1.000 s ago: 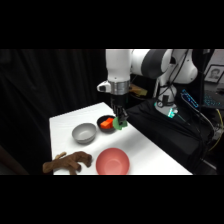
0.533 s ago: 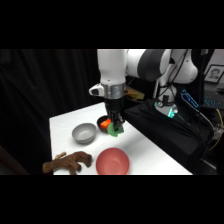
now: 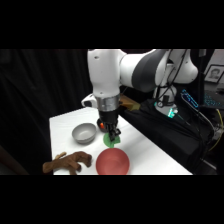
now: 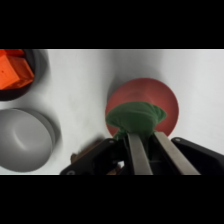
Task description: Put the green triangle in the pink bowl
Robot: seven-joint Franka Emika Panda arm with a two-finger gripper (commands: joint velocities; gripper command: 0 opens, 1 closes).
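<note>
My gripper (image 3: 113, 136) hangs above the table, shut on the green triangle (image 3: 113, 141), a small soft green cloth. In the wrist view the green triangle (image 4: 135, 116) sits at the tips of the two fingers (image 4: 138, 152) and covers part of the pink bowl (image 4: 162, 100) beneath it. From the side, the pink bowl (image 3: 112, 162) stands on the table just in front of and below the gripper. The cloth is held in the air, apart from the bowl.
A grey bowl (image 3: 84, 132) stands left of the gripper, also seen as the grey bowl (image 4: 22, 140) in the wrist view. A small dark bowl with orange pieces (image 4: 15, 70) lies beyond it. A brown plush toy (image 3: 67, 161) lies at the table's front left.
The arm has carried the green triangle away from the dark bowl, forward and down towards the pink bowl. The gripper stays shut on it.
</note>
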